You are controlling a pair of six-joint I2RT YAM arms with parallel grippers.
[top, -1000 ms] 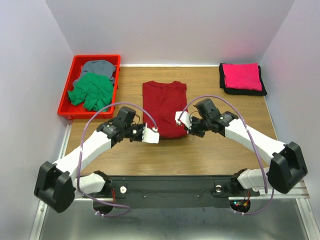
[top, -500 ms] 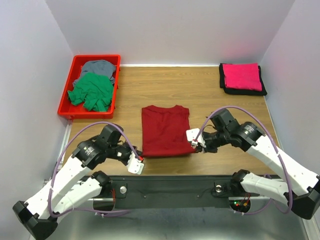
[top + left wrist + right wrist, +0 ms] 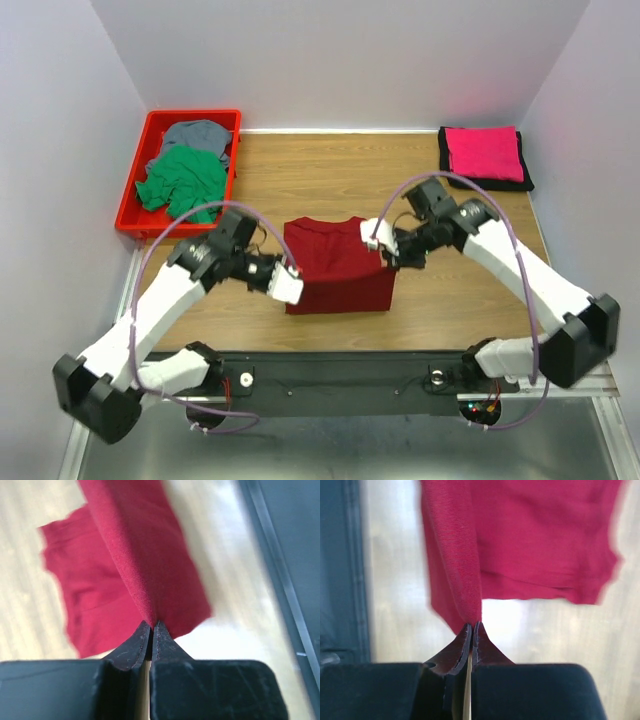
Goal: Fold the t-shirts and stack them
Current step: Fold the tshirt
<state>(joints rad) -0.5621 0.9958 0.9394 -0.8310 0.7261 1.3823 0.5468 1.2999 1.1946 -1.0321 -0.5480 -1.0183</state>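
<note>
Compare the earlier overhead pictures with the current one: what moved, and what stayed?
The left gripper and right gripper dragged the red t-shirt toward the near edge, then carried its pinched edge back away. Both stay shut on it. Red tray and pink stack unmoved.

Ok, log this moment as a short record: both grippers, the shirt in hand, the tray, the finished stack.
left gripper: shut on the red t-shirt, pinching its left side
right gripper: shut on the red t-shirt, pinching its right side
red t-shirt: middle of the table, fabric raised at both pinches
red tray: far left corner, holds a crumpled green shirt and a grey shirt
stack: far right corner, folded pink shirt on a black shirt
</note>
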